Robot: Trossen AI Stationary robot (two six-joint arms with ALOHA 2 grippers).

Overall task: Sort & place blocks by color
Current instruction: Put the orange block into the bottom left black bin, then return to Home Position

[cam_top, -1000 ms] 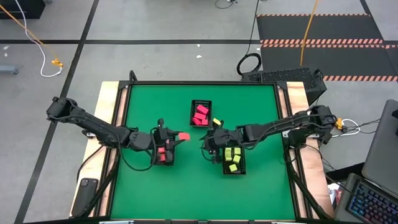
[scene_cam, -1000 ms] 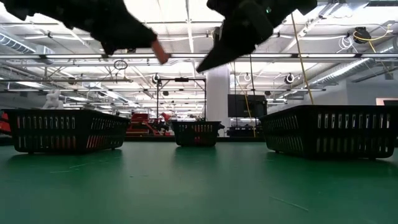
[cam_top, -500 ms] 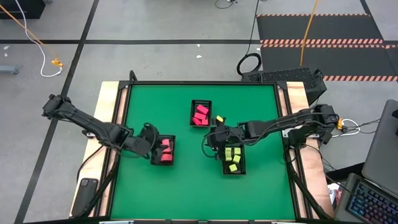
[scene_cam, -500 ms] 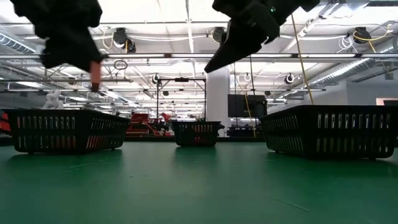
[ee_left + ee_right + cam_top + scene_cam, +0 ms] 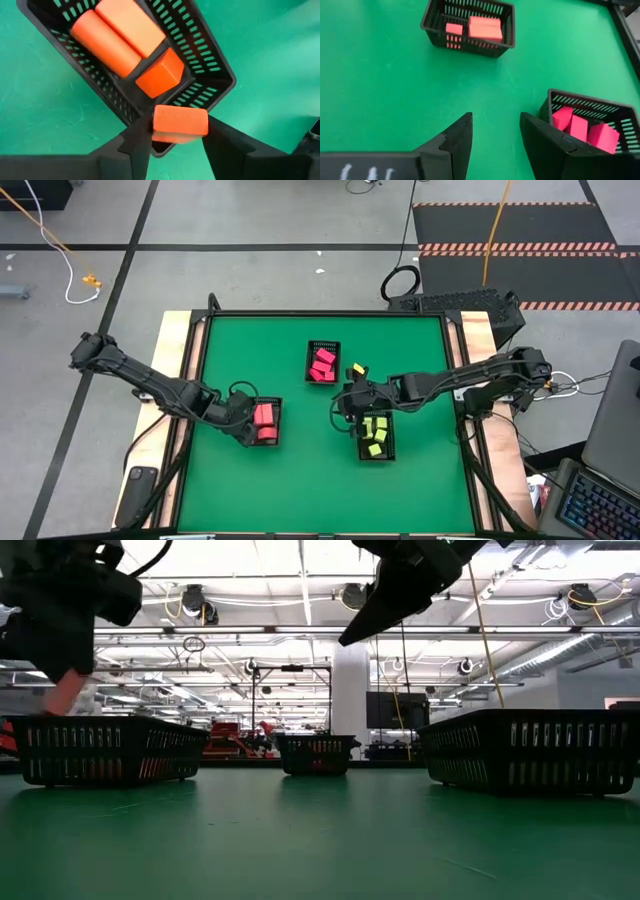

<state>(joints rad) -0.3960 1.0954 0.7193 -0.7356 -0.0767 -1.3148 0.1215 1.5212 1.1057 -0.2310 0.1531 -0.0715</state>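
My left gripper (image 5: pixel 248 422) (image 5: pixel 179 135) is shut on a salmon-orange block (image 5: pixel 180 122) (image 5: pixel 66 698), over the corner of the left black tray (image 5: pixel 278 404) (image 5: pixel 210 55). That tray holds a round block (image 5: pixel 102 45), a bar (image 5: pixel 131 24) and a cube (image 5: pixel 161 76), all salmon-orange. My right gripper (image 5: pixel 342 405) (image 5: pixel 495 135) is open and empty above the table, between the far tray of pink-red blocks (image 5: pixel 322 363) and the right tray of pale yellow blocks (image 5: pixel 375 435). My left gripper pinches the salmon-orange block by its two short ends (image 5: pixel 156 125) between its two fingers. The fingers slant down from the table's left side. The block is tilted and lifted clear, just above the tray's rim.
The green mat (image 5: pixel 300 470) lies open toward the near edge and between the trays. In the low view the three trays (image 5: pixel 110 748) (image 5: pixel 316 753) (image 5: pixel 530 748) stand on the mat with both arms above them. Wooden rails (image 5: pixel 175 380) border the table.
My left gripper has carried the salmon-orange block toward the table's left edge and down, from beside the left tray's right end to above the tray's left corner, staying shut on it. My right gripper stays open.
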